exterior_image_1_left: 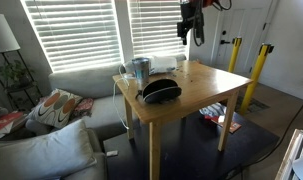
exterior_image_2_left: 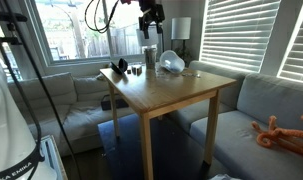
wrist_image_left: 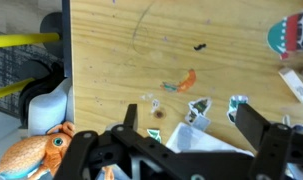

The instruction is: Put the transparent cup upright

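Scanning from the grey sofa [exterior_image_1_left: 76, 85], we meet the wooden table [exterior_image_1_left: 206, 95] before the blinds [exterior_image_1_left: 86, 30]: blue-grey cup [exterior_image_1_left: 141, 68], black oval object [exterior_image_1_left: 161, 91], then the transparent cup [exterior_image_1_left: 160, 65] by the far edge. Above it our claw [exterior_image_1_left: 195, 38] hangs wide open, empty; yellow posts [exterior_image_1_left: 259, 70] stand rightmost.

the transparent cup [exterior_image_1_left: 160, 65] is a small, clear, whitish-looking tumbler resting on the wooden table [exterior_image_1_left: 206, 88] close to its far edge, toward the right of the tabletop, tipped over on its side
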Robot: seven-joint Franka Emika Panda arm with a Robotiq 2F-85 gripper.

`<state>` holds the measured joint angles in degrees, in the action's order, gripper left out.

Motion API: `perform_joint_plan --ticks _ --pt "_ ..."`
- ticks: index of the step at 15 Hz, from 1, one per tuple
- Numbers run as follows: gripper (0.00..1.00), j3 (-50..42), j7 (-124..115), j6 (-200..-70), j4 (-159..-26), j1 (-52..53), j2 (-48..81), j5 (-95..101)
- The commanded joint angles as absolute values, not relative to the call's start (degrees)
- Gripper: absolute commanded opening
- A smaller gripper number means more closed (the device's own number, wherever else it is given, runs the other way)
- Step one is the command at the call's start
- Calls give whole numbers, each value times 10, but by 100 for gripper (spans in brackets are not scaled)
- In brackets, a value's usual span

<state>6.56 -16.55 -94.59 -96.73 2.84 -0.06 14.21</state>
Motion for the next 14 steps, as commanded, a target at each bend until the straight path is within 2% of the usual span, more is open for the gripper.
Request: perform_joint_plan --ticks 1,2,5,10,14 --pt "100 76 -239 -951 -828 64 115 192" --pt "100 63 -210 -956 -905 56 56 161" --pt "100 62 -229 -960 -850 76 109 177" --pt "100 61 -229 -959 -835 75 114 179" --pt "100 48 -262 -1001 -794 75 172 176"
